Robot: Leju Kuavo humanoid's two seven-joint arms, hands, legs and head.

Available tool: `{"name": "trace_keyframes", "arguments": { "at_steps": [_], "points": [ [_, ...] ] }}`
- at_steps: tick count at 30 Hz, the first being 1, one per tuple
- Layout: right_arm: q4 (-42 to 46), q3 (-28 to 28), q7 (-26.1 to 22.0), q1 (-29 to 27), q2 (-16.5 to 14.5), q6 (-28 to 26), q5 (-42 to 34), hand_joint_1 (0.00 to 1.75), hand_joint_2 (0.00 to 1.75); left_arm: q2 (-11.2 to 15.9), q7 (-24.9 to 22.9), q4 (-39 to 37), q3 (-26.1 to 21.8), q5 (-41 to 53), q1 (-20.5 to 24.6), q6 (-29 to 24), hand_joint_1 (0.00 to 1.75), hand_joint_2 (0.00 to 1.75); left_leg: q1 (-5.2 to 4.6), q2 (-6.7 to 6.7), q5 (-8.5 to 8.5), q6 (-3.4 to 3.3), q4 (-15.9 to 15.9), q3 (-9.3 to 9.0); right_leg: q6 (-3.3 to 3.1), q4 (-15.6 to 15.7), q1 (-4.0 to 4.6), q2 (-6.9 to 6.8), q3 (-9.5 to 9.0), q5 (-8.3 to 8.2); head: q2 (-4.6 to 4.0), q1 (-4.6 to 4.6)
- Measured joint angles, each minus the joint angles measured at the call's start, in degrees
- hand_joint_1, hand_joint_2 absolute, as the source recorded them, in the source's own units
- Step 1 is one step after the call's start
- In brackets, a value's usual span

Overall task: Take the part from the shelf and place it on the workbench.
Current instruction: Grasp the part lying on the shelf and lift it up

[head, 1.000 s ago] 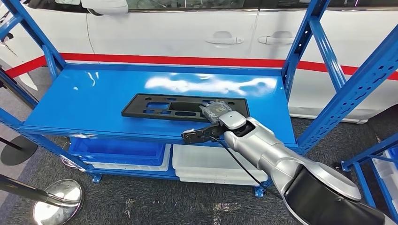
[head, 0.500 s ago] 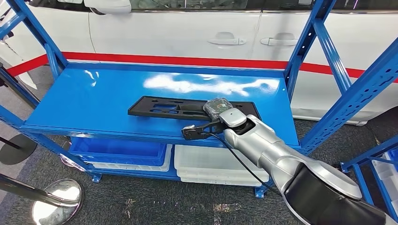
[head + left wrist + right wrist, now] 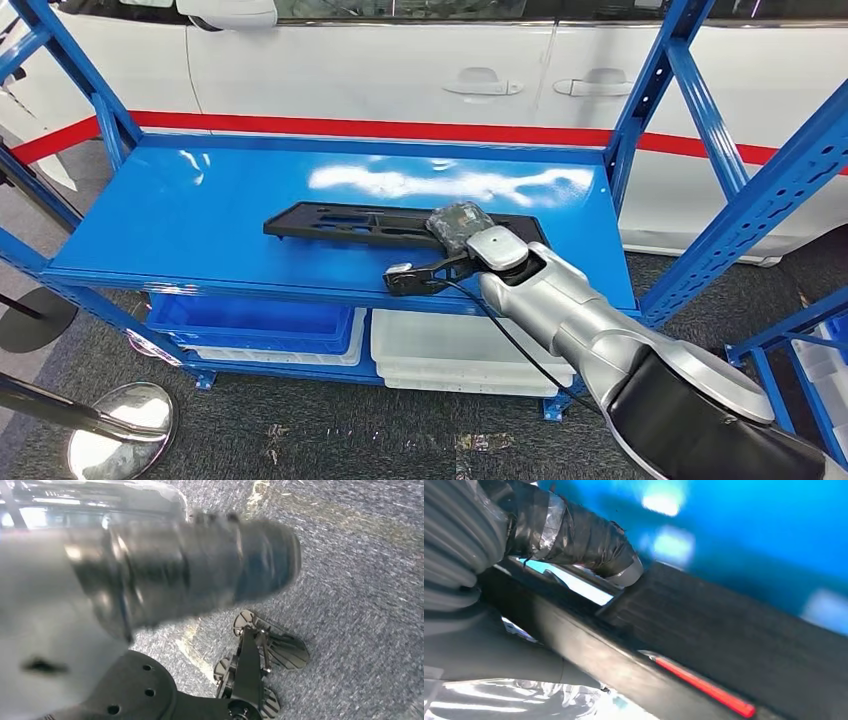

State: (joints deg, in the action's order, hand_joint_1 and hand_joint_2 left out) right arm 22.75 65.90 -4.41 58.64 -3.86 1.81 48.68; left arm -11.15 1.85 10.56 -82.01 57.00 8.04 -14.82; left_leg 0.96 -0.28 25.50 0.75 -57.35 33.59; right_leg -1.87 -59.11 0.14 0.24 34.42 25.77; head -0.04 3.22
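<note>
The part [image 3: 345, 223] is a long flat black plastic panel with cut-outs, on the blue shelf board [image 3: 190, 210] and tilted so I see it at a slant. My right hand [image 3: 458, 229], wrapped in dark tape, grips it right of its middle. In the right wrist view the taped thumb [image 3: 589, 542] presses on the panel's black top [image 3: 734, 640], with the rest of the hand under its edge. My left hand [image 3: 150, 575] hangs over the grey carpet, and it is too blurred to read its fingers.
Blue shelf uprights [image 3: 645, 100] rise at the right and left ends of the board. A blue bin [image 3: 250, 322] and a white bin [image 3: 455, 352] sit on the level below. A white car [image 3: 400, 60] stands close behind. A chrome stanchion base [image 3: 122, 425] is at the lower left.
The panel lay flat a second ago; it has tipped up in my right hand and now shows as a thinner strip. My right hand has risen slightly with it.
</note>
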Motion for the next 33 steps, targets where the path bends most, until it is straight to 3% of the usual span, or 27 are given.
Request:
{"name": "trace_keyframes", "arguments": {
  "at_steps": [5,11,19,33],
  "points": [
    [4.59,0.0,-1.69,3.46,-0.01,-6.86,3.4,1.75,1.75,0.0,1.17,0.0,0.01,0.64,-0.07,0.96,0.0,1.75,0.01,0.0,-0.02,0.0,0.01,0.1,0.0,-0.02,0.02,0.01,0.14,-0.02,0.0,0.01],
    [20.28,-0.25,-0.18,11.38,0.92,2.72,6.1,1.75,1.75,0.2,3.14,0.0,0.08,1.56,-0.11,2.55,0.0,1.75,0.01,0.01,-0.02,0.01,0.02,0.18,0.0,-0.02,0.02,0.03,0.29,0.02,0.0,0.01],
    [37.32,-1.03,0.31,16.12,3.94,6.29,5.44,1.75,1.75,0.57,3.21,0.0,0.13,1.66,-0.18,3.12,0.0,1.75,0.0,0.03,0.01,0.02,0.03,0.22,0.01,0.02,0.0,0.03,0.28,0.03,0.0,-0.01],
    [50.11,-2.03,1.77,18.75,7.37,10.17,-0.87,1.75,1.75,0.72,2.82,0.0,0.13,1.58,-0.31,4.49,0.0,1.75,0.0,0.02,0.01,0.03,0.0,0.21,0.03,0.03,0.0,0.03,0.26,0.02,0.0,0.01]
  ]
}}
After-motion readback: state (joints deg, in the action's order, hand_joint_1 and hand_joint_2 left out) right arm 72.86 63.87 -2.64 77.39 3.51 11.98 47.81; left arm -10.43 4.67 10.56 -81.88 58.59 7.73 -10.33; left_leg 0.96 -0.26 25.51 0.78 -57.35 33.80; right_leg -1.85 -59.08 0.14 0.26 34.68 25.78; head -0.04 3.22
